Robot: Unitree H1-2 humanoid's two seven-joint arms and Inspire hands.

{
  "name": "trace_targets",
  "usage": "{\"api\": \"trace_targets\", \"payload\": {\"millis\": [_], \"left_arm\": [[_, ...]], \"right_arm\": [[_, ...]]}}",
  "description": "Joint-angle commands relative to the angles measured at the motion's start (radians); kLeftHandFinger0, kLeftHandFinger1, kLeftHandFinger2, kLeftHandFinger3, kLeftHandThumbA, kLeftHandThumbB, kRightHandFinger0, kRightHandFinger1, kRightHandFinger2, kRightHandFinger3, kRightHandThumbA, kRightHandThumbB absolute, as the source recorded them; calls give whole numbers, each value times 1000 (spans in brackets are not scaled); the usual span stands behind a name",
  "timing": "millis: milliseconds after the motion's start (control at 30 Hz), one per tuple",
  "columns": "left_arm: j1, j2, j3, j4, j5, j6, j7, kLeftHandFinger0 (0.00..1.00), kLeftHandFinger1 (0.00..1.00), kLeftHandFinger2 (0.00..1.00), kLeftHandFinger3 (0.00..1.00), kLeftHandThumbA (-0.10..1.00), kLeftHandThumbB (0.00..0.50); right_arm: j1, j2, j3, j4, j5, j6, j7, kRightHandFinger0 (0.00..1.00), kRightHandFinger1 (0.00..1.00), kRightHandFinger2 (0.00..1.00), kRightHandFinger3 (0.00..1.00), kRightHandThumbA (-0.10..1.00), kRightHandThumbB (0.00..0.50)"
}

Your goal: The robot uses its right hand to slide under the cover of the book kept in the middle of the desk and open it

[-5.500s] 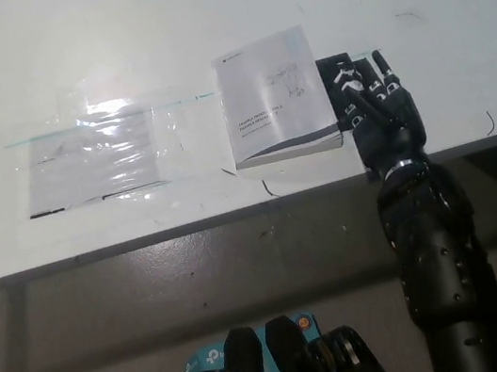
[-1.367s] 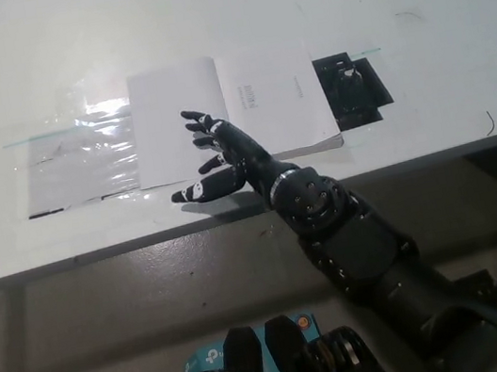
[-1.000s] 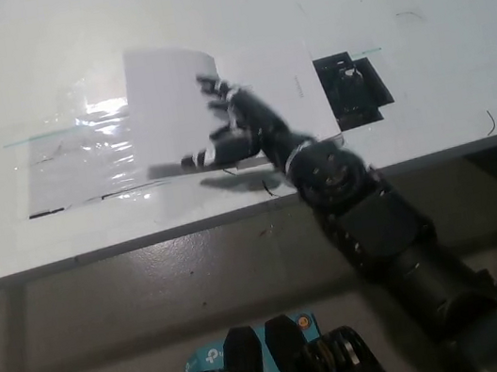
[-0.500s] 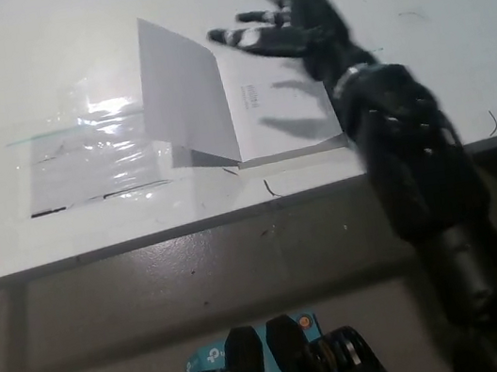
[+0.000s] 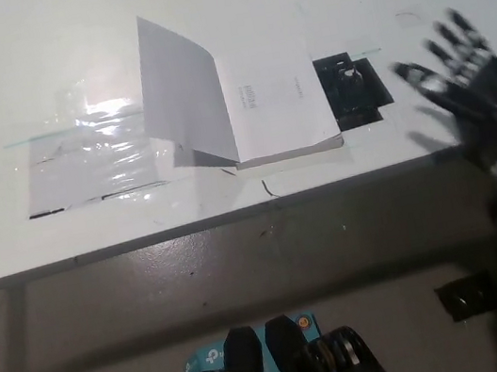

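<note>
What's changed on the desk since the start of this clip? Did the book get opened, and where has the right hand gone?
The book is now open: its cover, flat and shut at first, stands raised, tilted to the left. The right hand, which lay beside the book's right edge, swept across it and has withdrawn to the right, fingers spread, holding nothing. The clear plastic sleeve, the black mark and the desk are unchanged. The left hand is out of view.

Book: lies open on the bench, cover standing tilted.
Right hand: fingers spread, empty, right of book.

Clear plastic sheet — black patch — on desk.
</note>
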Motion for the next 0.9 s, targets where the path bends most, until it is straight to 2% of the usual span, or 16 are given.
{"api": "trace_targets", "payload": {"millis": [0, 67, 100, 133, 167, 233, 267, 300, 333, 400, 500, 533, 600, 700, 733, 867], "left_arm": [[6, 38, 16, -40, -21, -14, -25, 824, 846, 890, 921, 666, 172], [4, 46, 10, -49, -22, -7, -33, 862, 868, 913, 952, 676, 163], [3, 39, 6, -49, -17, -14, -29, 852, 853, 901, 921, 657, 179], [-3, 39, 9, -42, -17, -15, -20, 835, 834, 884, 905, 654, 187], [-13, 21, 3, -18, -18, -34, -28, 836, 848, 910, 924, 647, 191], [-11, 13, -11, -13, -9, -43, -39, 836, 858, 923, 937, 705, 182], [-13, 11, -6, -11, -13, -44, -32, 842, 857, 909, 912, 684, 195], [-27, 10, 9, -2, -24, -49, -16, 832, 847, 887, 892, 669, 189], [-29, 11, 12, 3, -27, -49, -17, 827, 842, 876, 884, 663, 195], [-35, 16, 10, 8, -24, -53, -18, 818, 833, 864, 878, 679, 187], [-52, 22, 13, 17, -25, -53, -9, 813, 832, 869, 873, 687, 196], [-54, 23, 13, 23, -24, -57, -10, 813, 828, 863, 860, 689, 187], [-52, 23, 14, 22, -28, -56, -18, 833, 830, 879, 882, 667, 180], [-56, 24, 19, 30, -33, -53, -14, 829, 821, 858, 857, 660, 172], [-57, 23, 21, 32, -31, -56, -7, 802, 818, 852, 828, 676, 176], [-67, 18, 26, 48, -32, -68, -4, 790, 822, 851, 798, 690, 173]], "right_arm": [[70, 39, -44, -119, 110, -27, -32, 822, 1000, 1000, 1000, 972, 141], [100, 46, -60, -130, 121, -44, -39, 844, 1000, 1000, 1000, 980, 120], [116, 44, -72, -139, 107, -44, -62, 841, 993, 1000, 1000, 991, 114], [132, 44, -83, -140, 125, -46, -60, 867, 1000, 1000, 1000, 991, 122], [150, 25, -118, -145, 170, -41, -51, 988, 1000, 1000, 1000, 997, 102], [153, 11, -130, -144, 180, -41, -50, 1000, 1000, 1000, 1000, 1000, 84], [155, 6, -133, -134, 175, -51, -51, 986, 1000, 1000, 1000, 1000, 95], [151, -6, -140, -104, 161, -82, -54, 962, 1000, 1000, 1000, 1000, 85], [155, -9, -147, -96, 156, -89, -64, 913, 1000, 1000, 1000, 975, 89], [155, -10, -154, -76, 150, -105, -81, 893, 1000, 1000, 1000, 954, 91], [153, -10, -177, -26, 154, -148, -105, 884, 1000, 1000, 1000, 922, 101], [161, -12, -182, -7, 158, -163, -102, 913, 1000, 1000, 1000, 945, 72], [177, -21, -189, 41, 150, -183, -108, 894, 1000, 1000, 1000, 953, 103], [194, -21, -196, 95, 153, -210, -108, 891, 1000, 1000, 1000, 917, 98], [198, -15, -191, 135, 131, -226, -125, 837, 1000, 1000, 1000, 909, 86], [193, -22, -175, 206, 120, -255, -128, 804, 988, 1000, 1000, 932, 64]]}}
